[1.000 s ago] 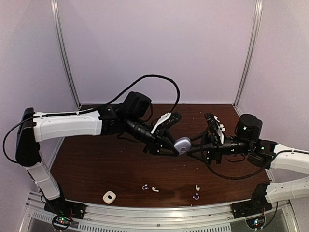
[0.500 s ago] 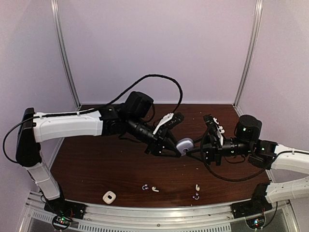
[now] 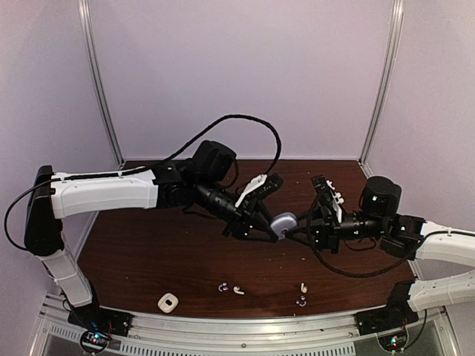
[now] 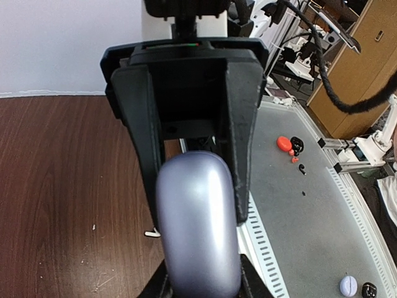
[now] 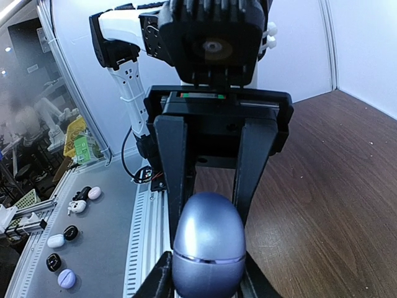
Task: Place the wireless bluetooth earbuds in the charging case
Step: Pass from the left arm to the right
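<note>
The charging case (image 3: 283, 222) is clenched mid-air by the jaws of both the left gripper (image 3: 270, 227) and the right gripper (image 3: 296, 226), likely so its lid can be opened.

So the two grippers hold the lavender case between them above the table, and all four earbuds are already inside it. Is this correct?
Not entirely. The top external view shows the four earbuds lying on the table near its front edge, not inside the case. The rest holds: the left gripper and the right gripper both grip the lavender case above it.
</note>
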Controlling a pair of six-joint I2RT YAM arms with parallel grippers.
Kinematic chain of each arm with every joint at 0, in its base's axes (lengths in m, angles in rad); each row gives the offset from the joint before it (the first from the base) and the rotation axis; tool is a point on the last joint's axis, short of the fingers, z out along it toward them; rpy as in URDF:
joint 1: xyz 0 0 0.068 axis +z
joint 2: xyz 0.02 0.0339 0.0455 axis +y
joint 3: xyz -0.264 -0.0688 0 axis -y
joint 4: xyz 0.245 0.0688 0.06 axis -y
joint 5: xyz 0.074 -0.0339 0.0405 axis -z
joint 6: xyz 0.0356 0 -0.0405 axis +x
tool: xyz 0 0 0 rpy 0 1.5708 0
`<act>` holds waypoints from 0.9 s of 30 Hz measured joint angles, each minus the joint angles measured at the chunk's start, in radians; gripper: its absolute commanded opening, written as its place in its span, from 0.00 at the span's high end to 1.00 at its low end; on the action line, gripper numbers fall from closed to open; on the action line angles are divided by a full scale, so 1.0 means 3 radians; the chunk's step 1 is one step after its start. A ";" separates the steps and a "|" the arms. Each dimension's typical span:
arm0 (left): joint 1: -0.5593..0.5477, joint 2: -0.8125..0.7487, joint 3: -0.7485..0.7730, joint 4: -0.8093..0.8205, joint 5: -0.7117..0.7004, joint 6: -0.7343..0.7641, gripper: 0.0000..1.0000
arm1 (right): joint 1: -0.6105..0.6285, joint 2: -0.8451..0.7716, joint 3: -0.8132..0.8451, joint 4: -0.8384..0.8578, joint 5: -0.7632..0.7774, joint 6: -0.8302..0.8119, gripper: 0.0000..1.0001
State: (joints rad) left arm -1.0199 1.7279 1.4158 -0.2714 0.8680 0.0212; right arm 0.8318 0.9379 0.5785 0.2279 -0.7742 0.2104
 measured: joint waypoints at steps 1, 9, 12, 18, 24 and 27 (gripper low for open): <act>0.0000 0.0000 0.0000 -0.0006 0.0000 -0.0003 1.00 | 0.0000 0.0006 0.0000 0.0001 -0.0001 -0.0009 0.62; -0.0010 0.0028 0.0018 -0.0003 -0.0029 -0.0004 1.00 | 0.0010 0.0058 0.0003 0.0033 -0.0011 -0.0015 0.68; -0.0010 0.0032 0.0020 -0.0003 -0.0033 0.0003 1.00 | 0.0009 0.0060 0.0003 0.0031 -0.0008 0.0001 0.74; -0.0010 0.0032 0.0025 -0.0006 -0.0079 0.0023 0.62 | 0.0006 0.0060 0.0003 0.0027 0.0010 0.0020 0.85; -0.0017 -0.0052 -0.0097 0.0169 -0.0332 -0.0083 0.42 | 0.0008 0.0004 0.0003 0.0000 0.0098 -0.0025 0.90; -0.0017 -0.0267 -0.0315 0.0338 -0.0533 -0.0177 0.39 | 0.0009 -0.0130 0.0001 -0.0025 0.0161 -0.0078 0.92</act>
State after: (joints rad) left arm -1.0248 1.6478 1.3212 -0.1699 0.7082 -0.0319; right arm 0.8345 0.8989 0.5789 0.2203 -0.7258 0.1871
